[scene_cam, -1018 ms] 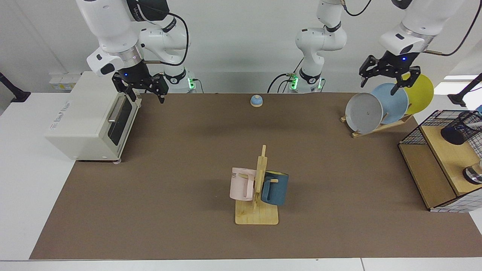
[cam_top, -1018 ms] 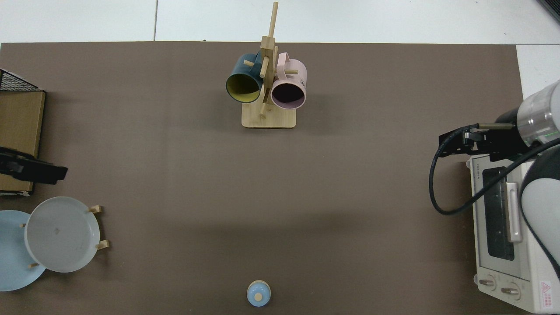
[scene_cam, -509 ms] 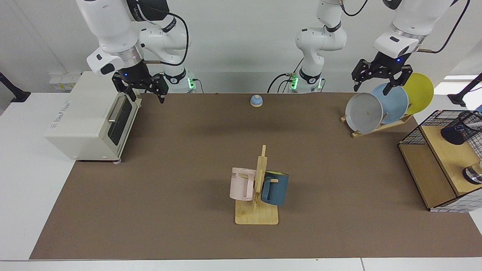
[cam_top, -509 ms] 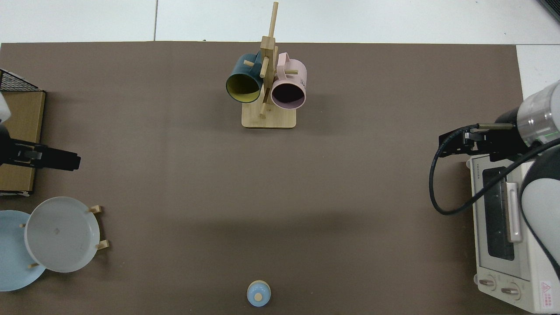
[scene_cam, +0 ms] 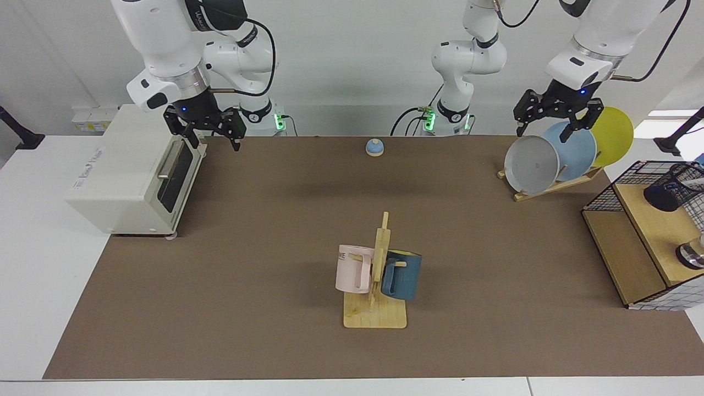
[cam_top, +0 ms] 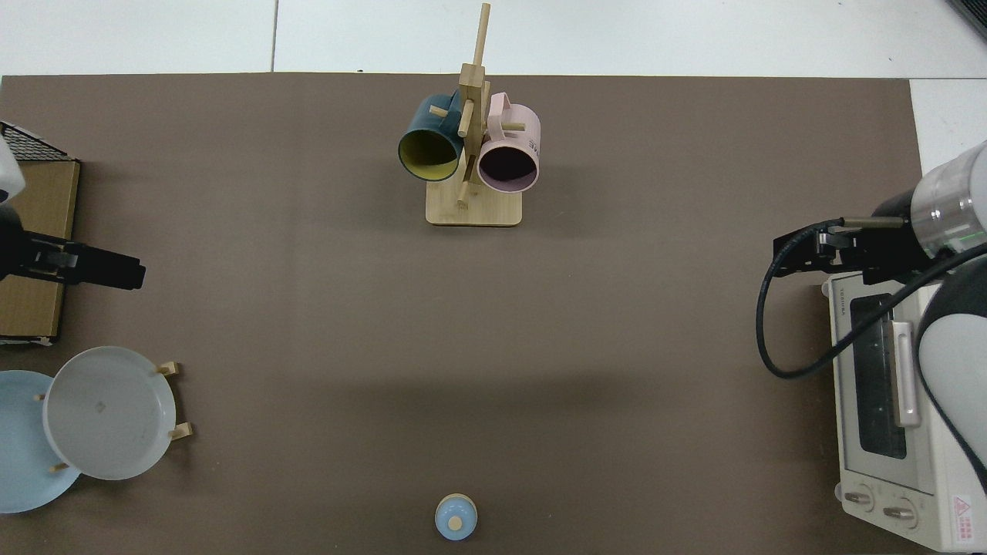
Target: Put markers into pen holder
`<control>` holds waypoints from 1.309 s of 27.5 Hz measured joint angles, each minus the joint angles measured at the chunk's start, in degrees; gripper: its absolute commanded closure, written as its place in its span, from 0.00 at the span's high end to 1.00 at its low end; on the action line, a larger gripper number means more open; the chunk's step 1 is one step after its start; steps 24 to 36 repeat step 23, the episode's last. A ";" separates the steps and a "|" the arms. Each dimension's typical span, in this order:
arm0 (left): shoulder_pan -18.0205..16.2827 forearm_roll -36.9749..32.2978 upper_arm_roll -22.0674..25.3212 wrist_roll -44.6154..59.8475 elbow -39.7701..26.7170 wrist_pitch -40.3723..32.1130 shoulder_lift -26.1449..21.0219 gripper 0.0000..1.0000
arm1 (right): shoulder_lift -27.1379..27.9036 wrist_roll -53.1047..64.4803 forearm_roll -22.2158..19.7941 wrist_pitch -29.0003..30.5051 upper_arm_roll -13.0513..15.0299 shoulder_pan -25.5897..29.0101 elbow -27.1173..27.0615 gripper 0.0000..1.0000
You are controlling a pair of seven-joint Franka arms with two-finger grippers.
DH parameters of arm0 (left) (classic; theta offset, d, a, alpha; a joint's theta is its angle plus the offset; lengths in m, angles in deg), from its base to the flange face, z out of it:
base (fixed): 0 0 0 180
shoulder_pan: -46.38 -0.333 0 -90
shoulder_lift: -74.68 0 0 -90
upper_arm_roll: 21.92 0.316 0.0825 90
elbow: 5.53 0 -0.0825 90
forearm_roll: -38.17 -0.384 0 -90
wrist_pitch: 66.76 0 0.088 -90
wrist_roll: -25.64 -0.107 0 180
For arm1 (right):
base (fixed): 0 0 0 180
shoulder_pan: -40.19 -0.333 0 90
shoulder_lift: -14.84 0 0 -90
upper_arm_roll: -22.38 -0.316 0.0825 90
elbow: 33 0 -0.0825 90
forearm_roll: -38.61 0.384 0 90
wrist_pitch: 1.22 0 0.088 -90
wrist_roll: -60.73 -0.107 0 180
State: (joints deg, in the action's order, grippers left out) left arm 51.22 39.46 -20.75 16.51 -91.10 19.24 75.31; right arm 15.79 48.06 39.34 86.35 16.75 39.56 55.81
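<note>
The pen holder (scene_cam: pixel 672 190), a black wire-mesh cup with a dark rim, stands on the wooden shelf at the far right edge of the facing view. A thin pale streak shows through its mesh; I cannot tell whether it is the marker, and no marker shows anywhere else. My left gripper (scene_cam: pixel 542 131) hangs open and empty above the plate rack, well clear of the holder; in the top view the left gripper (cam_top: pixel 116 270) is at the left edge. My right gripper (scene_cam: pixel 215 144) waits open and empty beside the toaster oven, and shows in the top view as the right gripper (cam_top: pixel 790 254).
A white toaster oven (scene_cam: pixel 129 173) stands on one side of the brown mat. On the other are a plate rack with a grey plate (scene_cam: pixel 531 165) and a wire basket with wooden shelf (scene_cam: pixel 632 242). A mug tree (scene_cam: pixel 377 280) holds two mugs near the front. A small blue bell (scene_cam: pixel 374 147) sits at the back.
My left gripper has risen and shifted slightly, staying over the plates. The right arm has not moved.
</note>
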 measured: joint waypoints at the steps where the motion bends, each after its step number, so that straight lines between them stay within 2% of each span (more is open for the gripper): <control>1: 0.00 0.00 0.00 0.00 -0.02 -0.11 0.04 1.00 | 0.00 0.00 0.00 0.00 0.00 0.00 0.00 1.00; 36: 0.00 -2.20 -0.07 0.01 -0.11 -0.21 0.19 1.00 | 0.00 0.00 0.00 0.00 0.00 0.00 0.00 1.00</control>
